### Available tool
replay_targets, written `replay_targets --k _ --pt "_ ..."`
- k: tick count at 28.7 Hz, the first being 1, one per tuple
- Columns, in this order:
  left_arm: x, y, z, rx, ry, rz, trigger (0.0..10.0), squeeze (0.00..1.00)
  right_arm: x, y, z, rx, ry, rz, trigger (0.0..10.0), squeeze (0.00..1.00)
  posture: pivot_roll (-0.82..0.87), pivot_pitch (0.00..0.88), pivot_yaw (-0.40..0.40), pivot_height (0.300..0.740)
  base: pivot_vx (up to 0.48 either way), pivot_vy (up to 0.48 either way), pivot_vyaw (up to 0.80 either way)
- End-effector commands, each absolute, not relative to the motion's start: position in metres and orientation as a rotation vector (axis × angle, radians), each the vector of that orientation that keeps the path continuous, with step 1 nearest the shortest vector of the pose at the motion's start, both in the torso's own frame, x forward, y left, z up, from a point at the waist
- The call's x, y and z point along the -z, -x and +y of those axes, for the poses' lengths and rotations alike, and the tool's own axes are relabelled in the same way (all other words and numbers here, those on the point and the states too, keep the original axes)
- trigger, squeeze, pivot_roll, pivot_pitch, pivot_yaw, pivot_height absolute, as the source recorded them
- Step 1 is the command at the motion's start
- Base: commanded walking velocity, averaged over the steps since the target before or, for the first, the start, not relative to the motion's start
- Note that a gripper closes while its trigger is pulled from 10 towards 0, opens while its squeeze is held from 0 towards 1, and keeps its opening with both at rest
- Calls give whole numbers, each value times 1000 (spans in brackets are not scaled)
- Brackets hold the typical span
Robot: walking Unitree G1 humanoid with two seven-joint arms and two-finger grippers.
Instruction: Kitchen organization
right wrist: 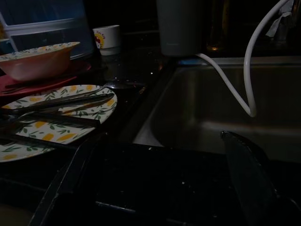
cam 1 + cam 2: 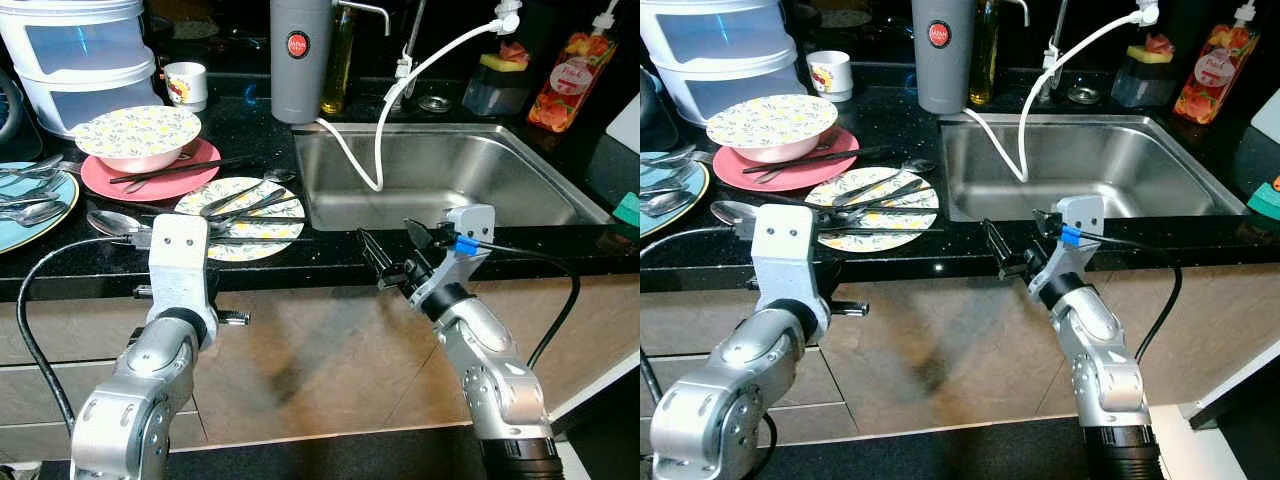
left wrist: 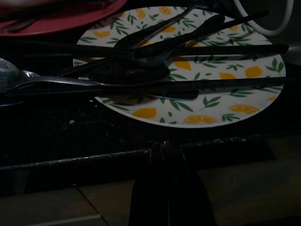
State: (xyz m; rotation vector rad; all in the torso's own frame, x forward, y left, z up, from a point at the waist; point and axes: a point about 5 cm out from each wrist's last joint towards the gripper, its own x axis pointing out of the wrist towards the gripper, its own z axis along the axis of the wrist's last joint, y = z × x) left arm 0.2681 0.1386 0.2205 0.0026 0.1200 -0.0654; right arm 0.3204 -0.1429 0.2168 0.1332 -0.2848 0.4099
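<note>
— which step was judged to be in hand?

— an approach. nothing had been lifted yet. the left tool (image 2: 232, 317) was held below the counter (image 2: 330, 258) edge, just in front of the lemon plate (image 2: 243, 219); its fingers were seen pressed together in the left wrist view, with nothing between them. the right tool (image 2: 400, 252) was raised at the counter edge before the sink (image 2: 450, 175), its fingers spread wide and nothing held.

— and where was the task's thing?

— black cutlery (image 2: 250, 207) was laid across the lemon plate, with a spoon (image 2: 110, 223) just beside it. a bowl (image 2: 138, 137) was set on a red plate (image 2: 150, 175) behind, and more spoons were left on a blue plate (image 2: 40, 205) at the far left.

— what was called for next?

— probably, the left tool had to be raised above the edge and opened, then brought down on one utensil. the thin, crossed handles were judged likely to slip or drag their neighbours.

— the surface and room?

— a dark speckled counter was seen over beige cabinet fronts. a white hose (image 2: 385, 130) was hung into the steel sink, and a grey flask (image 2: 299, 60), a cup (image 2: 186, 84), bottles and stacked tubs (image 2: 80, 55) were ranged at the back.
</note>
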Motion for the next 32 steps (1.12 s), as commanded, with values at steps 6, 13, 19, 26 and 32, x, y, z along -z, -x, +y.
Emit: replay_targets --k 6,13,19,26,32 --pt "-227 -271 130 131 -4 105 10000 0 -212 -318 -141 -423 -132 -268 10000 0 -33 109 -29 740 0 0 0" --pt "-224 -271 130 131 -11 108 10000 0 -212 -318 -142 -422 -132 -264 10000 0 -31 113 -31 740 0 0 0" --pt "-221 -272 133 122 -16 116 10000 0 -211 -318 -141 -423 -131 -260 10000 0 -32 117 -32 740 0 0 0" --pt "-221 -277 136 108 -30 109 10000 0 -210 -318 -142 -420 -129 -257 10000 0 -34 121 -34 740 0 0 0" --pt "-222 -287 144 85 -49 91 10000 0 -210 -318 -142 -420 -128 -254 10000 0 -38 123 -37 740 0 0 0"
